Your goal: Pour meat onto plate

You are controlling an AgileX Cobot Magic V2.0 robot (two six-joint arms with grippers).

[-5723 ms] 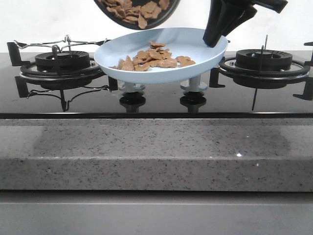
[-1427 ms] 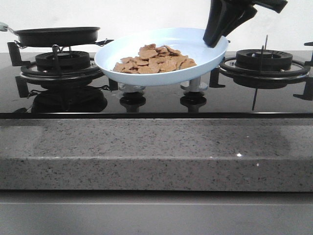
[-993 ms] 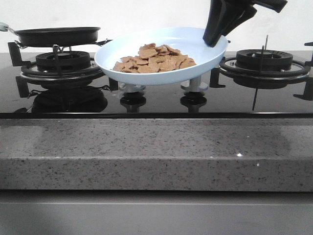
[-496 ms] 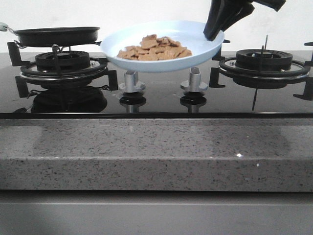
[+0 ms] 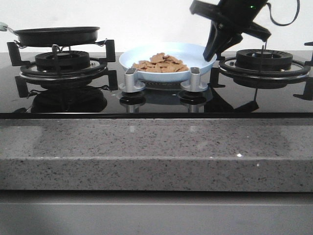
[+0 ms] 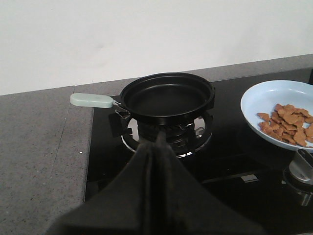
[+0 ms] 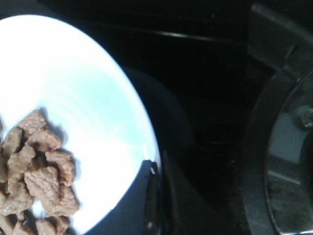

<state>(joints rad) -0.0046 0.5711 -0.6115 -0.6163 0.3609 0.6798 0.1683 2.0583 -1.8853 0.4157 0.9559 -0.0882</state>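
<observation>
The pale-blue plate [image 5: 195, 53] sits low and level on the black hob, behind the two silver knobs, with the pile of brown meat [image 5: 159, 62] in it. My right gripper [image 5: 212, 50] is shut on the plate's right rim. In the right wrist view one finger lies over the plate's [image 7: 93, 103] rim at my right gripper [image 7: 155, 171], with the meat [image 7: 41, 183] beside it. My left gripper [image 6: 157, 139] is shut and empty, held in front of the empty black pan [image 6: 167, 94]. The plate [image 6: 266, 98] and the meat [image 6: 289, 123] show to one side there.
The black pan [image 5: 56, 35] with a pale-green handle [image 6: 91, 100] rests on the left burner [image 5: 61, 66]. The right burner [image 5: 264, 61] stands close beside my right gripper. Two silver knobs [image 5: 131, 81] [image 5: 195, 79] stand in front of the plate. A grey stone counter edge [image 5: 156, 147] runs along the front.
My right gripper has lowered the plate and carried it back, from raised above the knobs to low behind them. The pan stays on the left burner.
</observation>
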